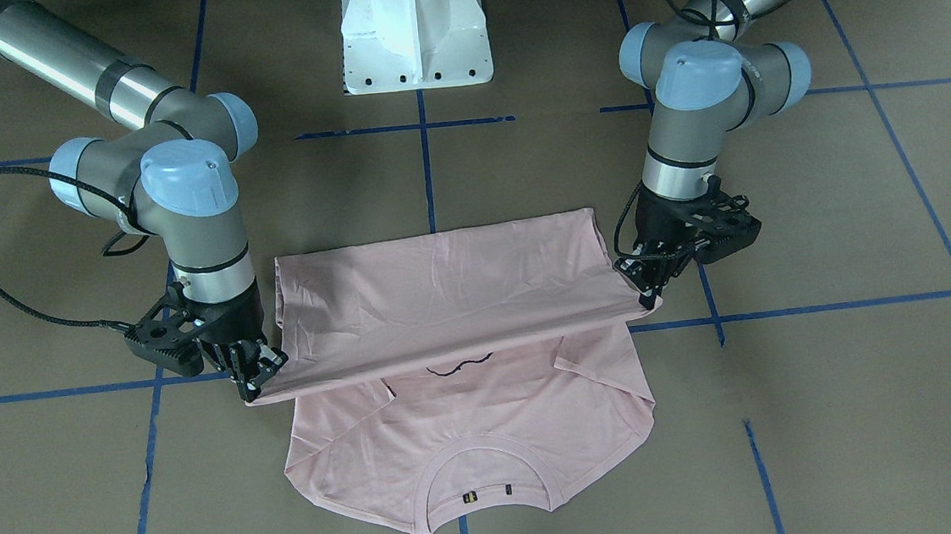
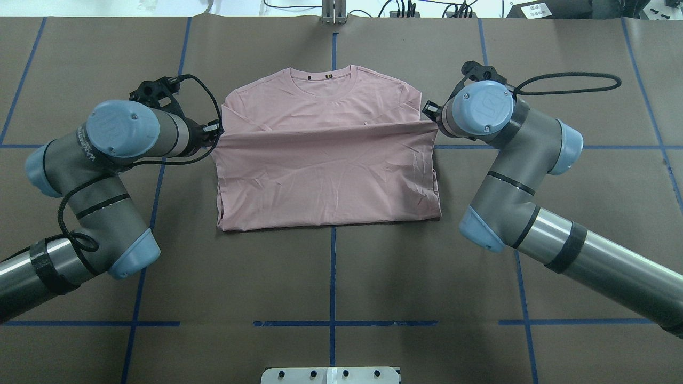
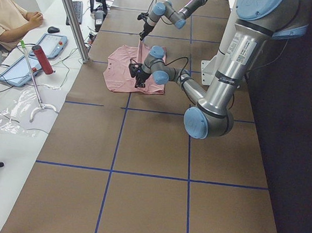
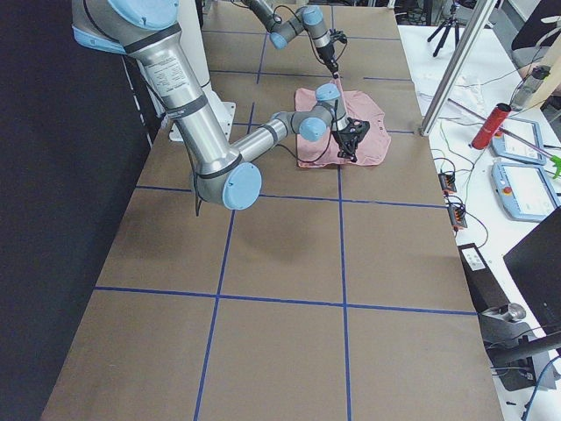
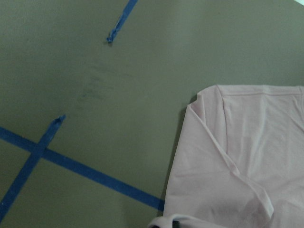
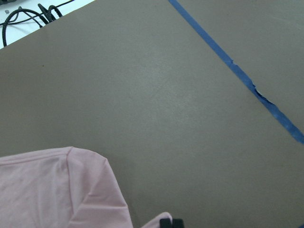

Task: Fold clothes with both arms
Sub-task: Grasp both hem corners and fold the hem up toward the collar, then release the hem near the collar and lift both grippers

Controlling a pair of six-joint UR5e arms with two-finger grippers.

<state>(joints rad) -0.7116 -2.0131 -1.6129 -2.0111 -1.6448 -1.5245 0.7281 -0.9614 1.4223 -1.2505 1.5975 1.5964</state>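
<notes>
The pale pink T-shirt [image 2: 326,176] lies on the brown table with its collar [image 1: 486,485] at the far side from the robot. Its lower half is lifted and carried over the chest as a taut flap [image 1: 452,290]. A bit of the black print [image 1: 459,364] shows under the flap's edge. My left gripper [image 1: 646,298] is shut on one corner of the hem, and my right gripper [image 1: 254,385] is shut on the other corner. Both hold the edge a little above the shirt. In the left wrist view a sleeve [image 5: 237,156] lies flat below.
The white pedestal base [image 1: 415,34] stands behind the shirt, between the arms. Blue tape lines [image 2: 333,277] cross the table. Beyond the far edge, a person [image 3: 7,16] sits at a desk with a red bottle [image 3: 41,59] and a metal post [image 3: 72,18].
</notes>
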